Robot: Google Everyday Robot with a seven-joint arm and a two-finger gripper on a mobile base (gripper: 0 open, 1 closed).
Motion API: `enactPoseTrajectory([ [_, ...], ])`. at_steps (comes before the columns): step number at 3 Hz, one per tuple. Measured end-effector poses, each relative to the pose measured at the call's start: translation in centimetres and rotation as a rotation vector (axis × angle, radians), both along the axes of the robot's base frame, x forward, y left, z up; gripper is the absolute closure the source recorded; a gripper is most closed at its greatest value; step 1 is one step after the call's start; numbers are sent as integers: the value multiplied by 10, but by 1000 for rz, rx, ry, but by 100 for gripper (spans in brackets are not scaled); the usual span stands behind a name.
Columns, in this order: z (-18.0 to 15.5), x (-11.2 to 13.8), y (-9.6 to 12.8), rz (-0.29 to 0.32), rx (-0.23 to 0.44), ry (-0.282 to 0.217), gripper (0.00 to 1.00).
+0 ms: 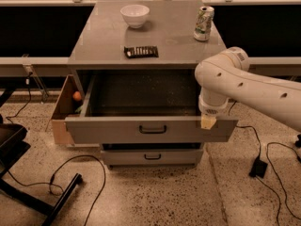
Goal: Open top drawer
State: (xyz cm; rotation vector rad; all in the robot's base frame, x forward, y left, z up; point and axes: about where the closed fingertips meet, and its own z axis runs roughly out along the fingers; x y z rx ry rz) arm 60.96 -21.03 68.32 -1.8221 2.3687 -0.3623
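The top drawer (113, 130) is the wide grey one with a small black bar handle (152, 129). It stands pulled far out of the grey cabinet (169, 41), and its deep speckled grey inside shows empty. My gripper (207, 121) hangs from the white arm (244, 88) at the drawer's front edge, near its right end, to the right of the handle. A cream-coloured fingertip (207, 122) points down over the drawer front.
A narrower grey drawer (151, 156) sits below. On the cabinet top are a white bowl (135, 15), a black flat packet (140, 52) and a drink can (203, 23). A cardboard box (63, 108) with an orange ball stands left. Cables and a chair base lie on the floor.
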Motion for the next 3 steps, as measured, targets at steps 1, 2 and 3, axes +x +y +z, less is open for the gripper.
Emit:
enactPoseTrajectory([
  [1, 3, -16, -5, -35, -14, 8, 100],
  [2, 5, -31, -8, -58, -25, 19, 100],
  [3, 6, -43, -11, -87, -32, 25, 74],
])
